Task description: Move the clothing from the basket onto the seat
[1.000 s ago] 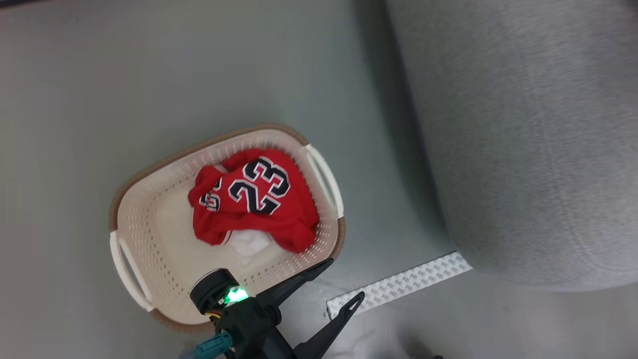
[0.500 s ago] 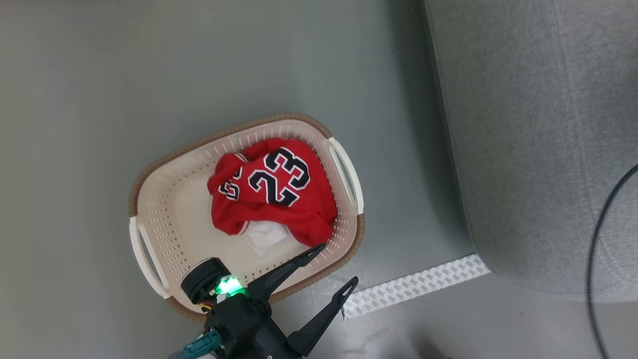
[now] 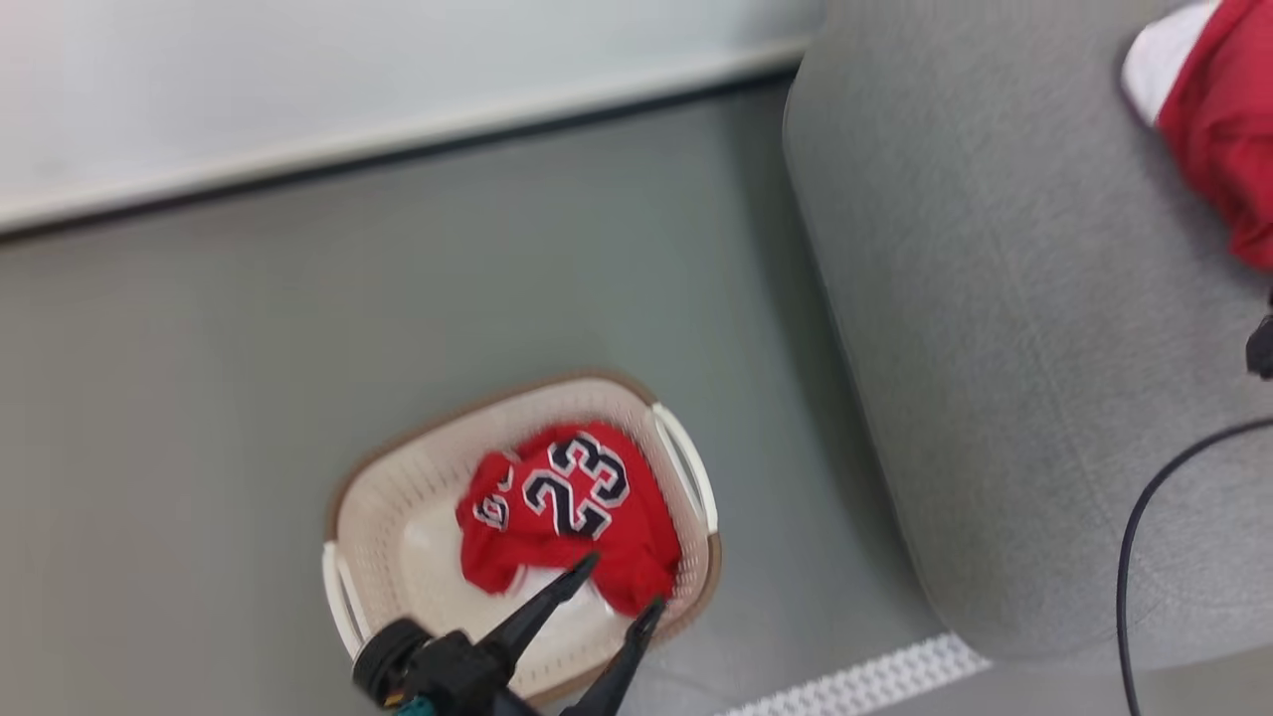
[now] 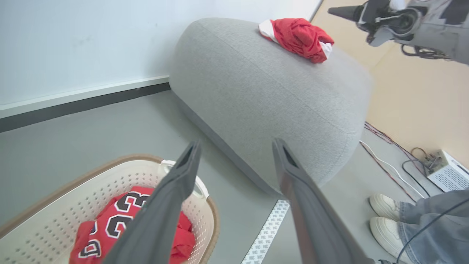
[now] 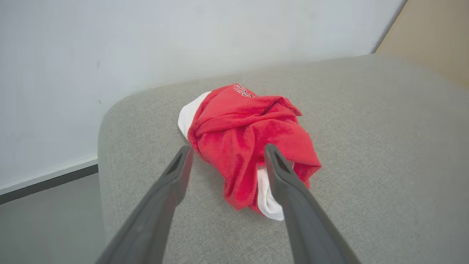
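Head cam has tilted up since a second ago, so the white wall (image 3: 298, 80) now shows behind the big grey fabric seat cushion (image 3: 995, 348). So does a crumpled red-and-white garment (image 5: 249, 139) lying on top of that seat. The right gripper (image 5: 228, 148) hovers right by it, fingers spread, gripping nothing.

The red "23" jersey (image 3: 567, 497) sits in the oval cream perforated basket (image 3: 383, 517) on the grey-green floor (image 3: 298, 348) beside the seat. The left gripper (image 3: 625, 584) is over the basket, fingers apart too. A patterned white tape strip (image 3: 865, 681) lies on the floor by the seat's corner.
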